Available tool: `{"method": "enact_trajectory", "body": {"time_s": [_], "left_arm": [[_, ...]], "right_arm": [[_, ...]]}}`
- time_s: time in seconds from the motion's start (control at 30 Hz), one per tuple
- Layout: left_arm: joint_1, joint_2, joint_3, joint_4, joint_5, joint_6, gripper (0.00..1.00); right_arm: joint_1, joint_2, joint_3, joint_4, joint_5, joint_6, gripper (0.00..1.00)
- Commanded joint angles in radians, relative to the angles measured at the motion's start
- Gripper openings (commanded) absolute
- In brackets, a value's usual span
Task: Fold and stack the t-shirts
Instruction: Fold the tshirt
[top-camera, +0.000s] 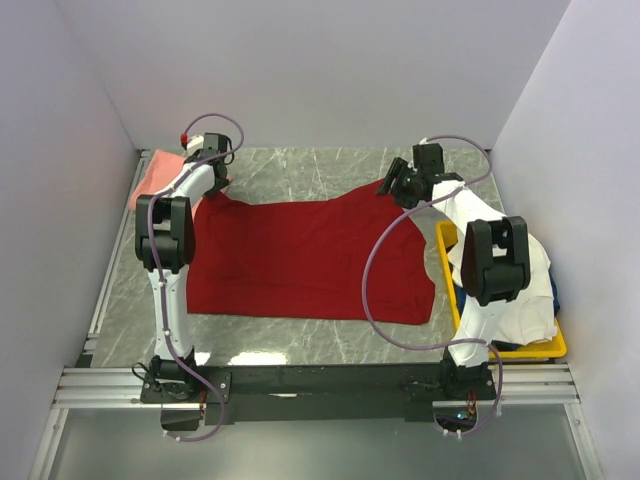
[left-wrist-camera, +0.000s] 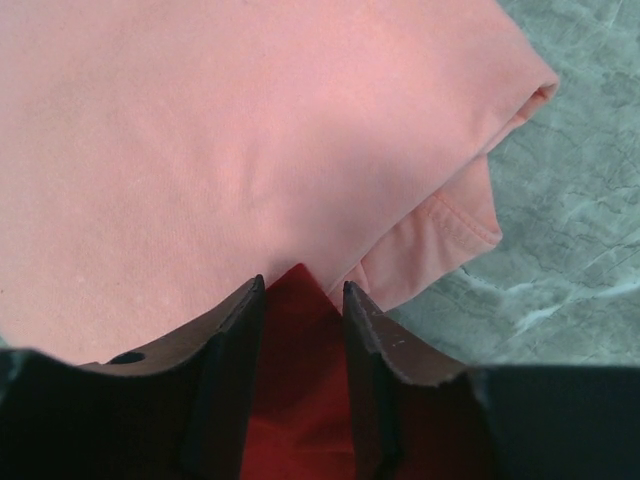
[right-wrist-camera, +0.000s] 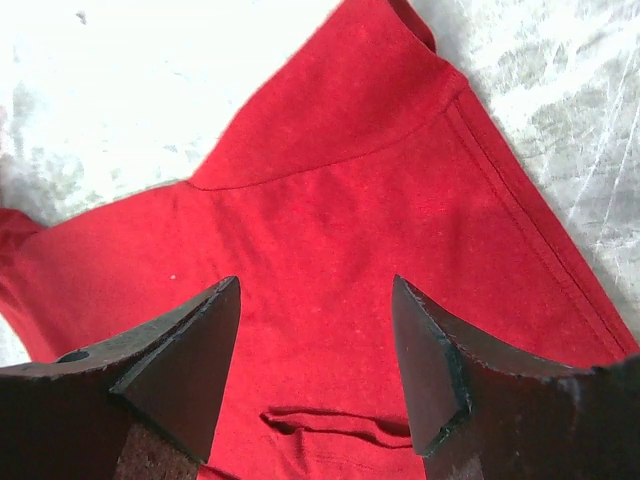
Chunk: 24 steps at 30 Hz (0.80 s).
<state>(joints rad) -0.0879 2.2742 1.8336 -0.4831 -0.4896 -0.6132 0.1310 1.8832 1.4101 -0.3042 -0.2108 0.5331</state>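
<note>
Top external view: deep red t-shirt (top-camera: 310, 260), spread flat and wide on the grey marbled surface (top-camera: 310, 170), lying between the two hands and nearer the arm bases than either. Left hand (top-camera: 210, 158), far out to the left, over the shirt's far left corner, which is drawn up toward it. Salmon pink t-shirt (top-camera: 157, 175), folded, just beside the left hand on its outer side. Right hand (top-camera: 398, 186), over the shirt's far right corner. Cream white t-shirt (top-camera: 535, 300), heaped in the yellow tray (top-camera: 444, 250), behind and outward of the right hand, partly hidden by the right arm. Left wrist view: left hand (left-wrist-camera: 303, 288) set narrow, its dark fingers (left-wrist-camera: 232, 350) close together with a peak of the deep red t-shirt (left-wrist-camera: 295, 380) between them. Salmon pink t-shirt (left-wrist-camera: 230, 150), directly ahead of the fingertips and filling most of the view, touching the red cloth; a folded edge and sleeve hem show ahead and to the right. Bare surface (left-wrist-camera: 570, 220), further right. Right wrist view: right hand (right-wrist-camera: 316, 285) spread wide, nothing between the fingers. Deep red t-shirt (right-wrist-camera: 330, 180), beneath and ahead of the hand, a sleeve reaching ahead to the right, a small wrinkle between the finger bases. Surface (right-wrist-camera: 560, 90), ahead on both sides.
</note>
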Motion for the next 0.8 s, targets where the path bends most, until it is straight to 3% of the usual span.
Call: {"method": "enact_trajectory", "body": {"time_s": [0.0,0.1,0.27,0.4,0.77], "left_arm": [[-0.004,0.016,0.036,0.014,0.011,0.003,0.44],[-0.004,0.019,0.042,0.014,0.019,0.004,0.42],[-0.004,0.008,0.03,0.011,0.026,-0.003,0.15],[-0.004,-0.016,0.015,0.006,0.017,-0.014,0.01],[-0.004,-0.133,-0.052,0.029,0.0,-0.01,0.01]], "right_arm": [[-0.001,0.033,0.041,0.017,-0.009,-0.008,0.68],[-0.001,0.042,0.047,0.019,-0.009,-0.008,0.68],[0.001,0.077,0.088,-0.001,0.005,-0.012,0.68],[-0.007,0.108,0.135,-0.012,0.011,-0.022,0.69],[-0.025,0.247,0.317,-0.059,0.017,-0.036,0.72]]}}
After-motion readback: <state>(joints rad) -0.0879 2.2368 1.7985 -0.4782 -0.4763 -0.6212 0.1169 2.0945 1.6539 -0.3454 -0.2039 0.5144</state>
